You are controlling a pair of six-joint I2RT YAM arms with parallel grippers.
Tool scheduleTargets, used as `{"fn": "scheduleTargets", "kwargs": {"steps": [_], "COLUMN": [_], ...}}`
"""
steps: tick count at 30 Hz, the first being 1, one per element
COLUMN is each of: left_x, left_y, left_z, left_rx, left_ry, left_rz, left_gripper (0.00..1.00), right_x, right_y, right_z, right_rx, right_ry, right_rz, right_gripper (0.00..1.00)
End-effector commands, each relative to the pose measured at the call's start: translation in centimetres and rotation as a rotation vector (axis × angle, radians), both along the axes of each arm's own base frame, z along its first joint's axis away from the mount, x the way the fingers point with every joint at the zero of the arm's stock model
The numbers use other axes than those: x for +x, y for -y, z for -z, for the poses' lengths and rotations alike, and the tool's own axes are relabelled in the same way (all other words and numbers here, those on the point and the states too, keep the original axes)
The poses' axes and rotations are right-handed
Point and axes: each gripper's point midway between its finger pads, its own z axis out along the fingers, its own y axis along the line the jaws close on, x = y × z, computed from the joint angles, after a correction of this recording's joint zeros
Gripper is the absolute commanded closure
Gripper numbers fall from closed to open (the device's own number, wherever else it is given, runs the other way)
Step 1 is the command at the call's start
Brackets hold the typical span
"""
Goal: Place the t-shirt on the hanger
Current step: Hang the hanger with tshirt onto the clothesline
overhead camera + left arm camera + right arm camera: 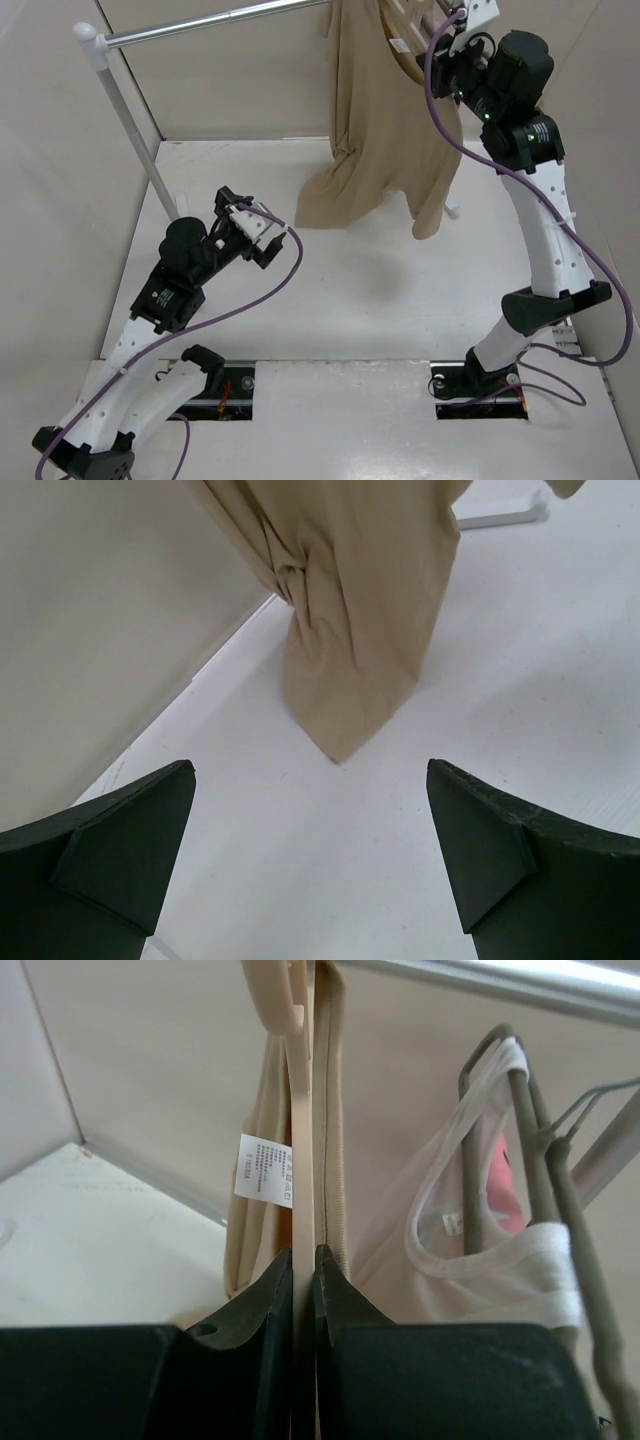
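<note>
The tan t-shirt (pixel 380 120) hangs draped over the pale peach hanger (pixel 405 40) at the top of the overhead view, its lower edge clear of the table. My right gripper (pixel 455 25) is raised beside the rail. In the right wrist view it (pixel 304 1252) is shut on the thin hanger bar (pixel 302 1110), with the ribbed collar (pixel 332 1110) and a white label (pixel 264 1170) beside it. My left gripper (pixel 258 232) is open and empty well above the table. In its wrist view it (pixel 310 850) faces the shirt's hanging hem (pixel 350 600), well apart from it.
A metal rail (pixel 210 25) on a white pole (pixel 130 120) spans the back. A white tank top (pixel 470 1250) hangs on a grey-green hanger (pixel 530 1150) to the right, with something pink (pixel 512 1190) behind it. The rack's white foot (pixel 500 515) lies behind the shirt.
</note>
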Motion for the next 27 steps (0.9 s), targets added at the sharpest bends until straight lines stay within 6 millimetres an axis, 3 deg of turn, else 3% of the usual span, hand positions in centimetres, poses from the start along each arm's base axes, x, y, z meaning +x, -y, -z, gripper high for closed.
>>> {"fn": "scheduleTargets", "kwargs": {"steps": [1, 3, 5, 6, 10, 14, 18, 20, 22, 23, 24, 26, 27], "left_x": [0.9, 1.1, 1.1, 1.2, 0.9, 0.9, 1.0, 0.9, 0.8, 0.8, 0.8, 0.7, 0.6], "left_y": [0.1, 0.2, 0.1, -0.1, -0.4, -0.6, -0.9, -1.0, -1.0, -1.0, -1.0, -1.3, -1.4], "left_z": [-1.2, -1.1, -1.2, -1.2, -0.6, -0.4, -0.4, -0.6, -0.4, -0.4, -0.2, -0.2, -0.3], "left_rx": [-0.011, -0.011, -0.002, -0.001, 0.004, 0.005, 0.005, 0.001, 0.005, 0.005, 0.009, 0.009, 0.011], "left_ry": [0.067, 0.067, 0.074, 0.074, 0.068, 0.068, 0.068, 0.076, 0.068, 0.068, 0.060, 0.060, 0.057], "left_rz": [-0.011, -0.011, -0.010, -0.023, -0.034, -0.043, -0.052, -0.053, -0.052, -0.052, -0.052, -0.061, -0.061], "left_gripper": [0.00, 0.00, 0.00, 0.00, 0.00, 0.00, 0.00, 0.00, 0.00, 0.00, 0.00, 0.00, 0.00], "right_x": [0.5, 2.5, 3.7, 3.7, 6.0, 6.8, 5.8, 5.1, 3.5, 3.1, 1.3, -0.2, -2.7], "right_y": [0.4, 0.3, 0.3, 0.3, -0.5, -1.2, -1.1, -0.9, -0.7, 0.4, 0.2, 1.6, 2.0], "right_z": [-6.5, -5.6, -4.5, -4.8, -1.5, 1.9, 2.8, 3.3, 2.9, 3.3, 2.6, 1.8, 0.0], "right_rx": [0.125, 0.130, 0.135, 0.150, 0.138, 0.119, 0.118, 0.111, 0.084, 0.062, 0.023, -0.008, -0.005], "right_ry": [0.187, 0.162, 0.133, 0.141, 0.070, -0.010, -0.039, -0.061, -0.057, -0.071, -0.045, -0.014, 0.032], "right_rz": [0.028, 0.044, 0.052, 0.049, 0.051, 0.033, 0.025, 0.026, 0.020, 0.070, 0.075, 0.161, 0.173], "right_gripper": [1.00, 1.00, 1.00, 1.00, 1.00, 1.00, 0.99, 0.55, 0.24, 0.06, 0.00, 0.00, 0.00]}}
